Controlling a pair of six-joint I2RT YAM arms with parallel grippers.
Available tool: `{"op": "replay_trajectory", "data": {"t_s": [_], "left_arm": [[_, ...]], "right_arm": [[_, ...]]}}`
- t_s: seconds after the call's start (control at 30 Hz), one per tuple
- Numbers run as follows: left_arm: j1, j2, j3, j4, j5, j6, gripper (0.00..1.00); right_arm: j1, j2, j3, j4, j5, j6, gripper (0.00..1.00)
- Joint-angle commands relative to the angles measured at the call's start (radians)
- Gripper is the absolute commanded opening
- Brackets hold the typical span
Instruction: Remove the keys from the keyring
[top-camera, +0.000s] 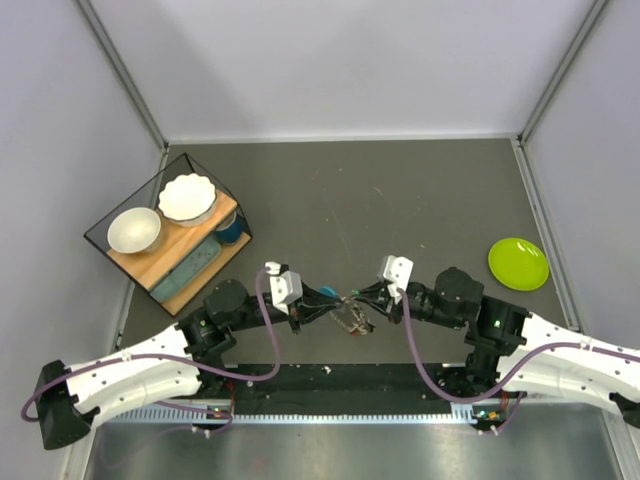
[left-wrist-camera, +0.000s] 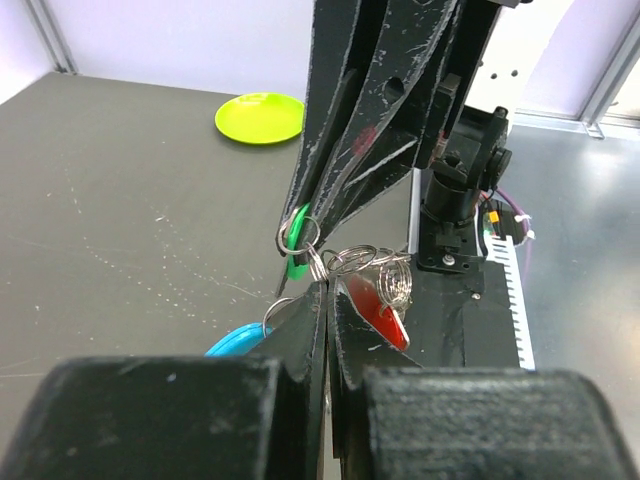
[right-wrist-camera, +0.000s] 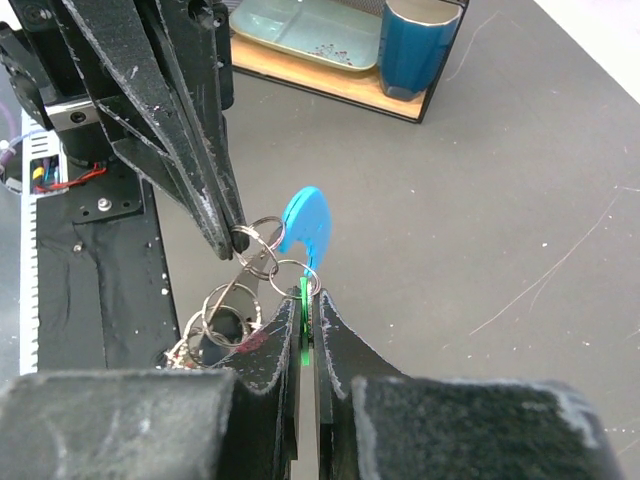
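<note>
Overhead blurs it, yet wrist views show left claw (left-wrist-camera: 328, 300) pinching keyring (right-wrist-camera: 262, 250), right claw (right-wrist-camera: 306, 295) pinching green key (left-wrist-camera: 295, 262).

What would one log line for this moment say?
left fingers: shut on keyring | right fingers: shut on green key | blue key: hanging from keyring | red key: hanging below

Between left hand (top-camera: 333, 297) and right hand (top-camera: 360, 294), small metal keys (top-camera: 352, 318) on thin wire keyring (left-wrist-camera: 350, 261), round green plate (top-camera: 518, 263) right, wooden rack (top-camera: 143, 262) left.
</note>
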Motion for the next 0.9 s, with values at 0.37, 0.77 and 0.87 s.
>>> {"op": "replay_trajectory", "data": {"t_s": [0.37, 0.77, 0.87], "left_arm": [[-0.003, 0.036, 0.078, 0.033, 0.18, -0.005, 0.0], [-0.003, 0.044, 0.084, 0.054, 0.178, -0.013, 0.0], [-0.003, 0.05, 0.086, 0.053, 0.18, -0.013, 0.0]], "right_arm": [[0.008, 0.018, 0.052, -0.013, 0.054, -0.105, 0.0], [0.008, 0.032, 0.039, -0.01, 0.009, -0.16, 0.0], [0.008, 0.032, 0.04, -0.008, -0.005, -0.194, 0.0]]}}
